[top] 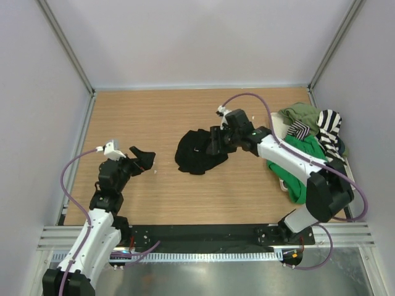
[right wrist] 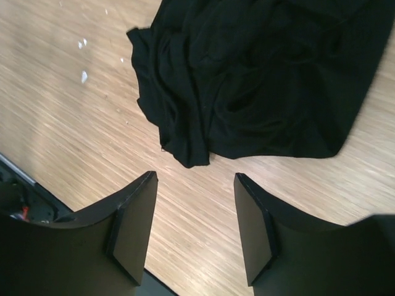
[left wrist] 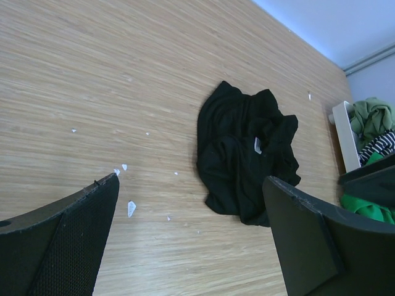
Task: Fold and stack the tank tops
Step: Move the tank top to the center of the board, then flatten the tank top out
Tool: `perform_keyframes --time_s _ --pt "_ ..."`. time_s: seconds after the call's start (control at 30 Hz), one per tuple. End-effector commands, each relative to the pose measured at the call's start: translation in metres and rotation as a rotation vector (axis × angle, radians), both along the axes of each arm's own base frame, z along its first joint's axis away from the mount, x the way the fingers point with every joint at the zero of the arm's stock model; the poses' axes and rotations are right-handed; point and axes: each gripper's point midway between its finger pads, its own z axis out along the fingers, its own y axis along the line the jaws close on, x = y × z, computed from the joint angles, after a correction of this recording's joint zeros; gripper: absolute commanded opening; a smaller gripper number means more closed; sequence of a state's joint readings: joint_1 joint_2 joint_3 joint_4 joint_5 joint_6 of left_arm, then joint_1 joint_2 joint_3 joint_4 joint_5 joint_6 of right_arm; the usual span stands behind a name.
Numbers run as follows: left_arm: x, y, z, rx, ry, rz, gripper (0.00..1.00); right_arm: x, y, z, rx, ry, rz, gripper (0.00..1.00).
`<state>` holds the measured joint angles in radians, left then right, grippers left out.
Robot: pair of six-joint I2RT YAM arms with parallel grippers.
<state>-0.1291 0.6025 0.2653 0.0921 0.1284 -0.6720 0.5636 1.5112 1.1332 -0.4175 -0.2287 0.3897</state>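
A crumpled black tank top (top: pixel 196 152) lies in a heap at the table's middle; it also shows in the left wrist view (left wrist: pixel 244 157) and the right wrist view (right wrist: pixel 259 80). My right gripper (top: pixel 215 143) is open and empty, just above the heap's right edge; in its own view (right wrist: pixel 194 182) bare wood lies between the fingers. My left gripper (top: pixel 144 160) is open and empty, left of the heap, and in its own view (left wrist: pixel 191 209) it points toward the heap. A bright green top (top: pixel 302 161), an olive top (top: pixel 302 114) and a striped top (top: pixel 330 131) lie piled at the right.
A white tray edge (left wrist: pixel 345 135) borders the pile on the right. Small white scraps (left wrist: pixel 131 208) lie on the wooden table (top: pixel 136 117) near my left gripper. Metal frame posts and white walls enclose the table.
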Motion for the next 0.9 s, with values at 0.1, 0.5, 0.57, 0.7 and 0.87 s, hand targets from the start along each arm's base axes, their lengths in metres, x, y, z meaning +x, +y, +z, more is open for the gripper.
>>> perform_keyframes --time_s 0.1,0.5,0.57,0.7,0.87 --pt "0.003 -0.002 0.009 -0.001 -0.025 -0.012 0.99 -0.003 0.04 -0.039 -0.077 -0.027 -0.006 0.65" --pt "0.003 -0.004 0.01 -0.003 -0.026 -0.018 1.0 -0.009 0.064 -0.095 -0.213 0.037 0.001 0.49" --pt "0.002 -0.004 0.01 -0.004 -0.027 -0.019 1.0 -0.01 0.064 -0.094 -0.211 0.034 0.007 0.21" --pt "0.002 -0.008 0.01 -0.003 -0.028 -0.034 1.0 -0.005 0.052 -0.053 -0.198 -0.051 -0.035 0.01" --pt "0.003 -0.019 0.01 -0.001 -0.029 -0.078 1.0 0.017 -0.006 0.047 -0.159 -0.201 -0.176 0.01"
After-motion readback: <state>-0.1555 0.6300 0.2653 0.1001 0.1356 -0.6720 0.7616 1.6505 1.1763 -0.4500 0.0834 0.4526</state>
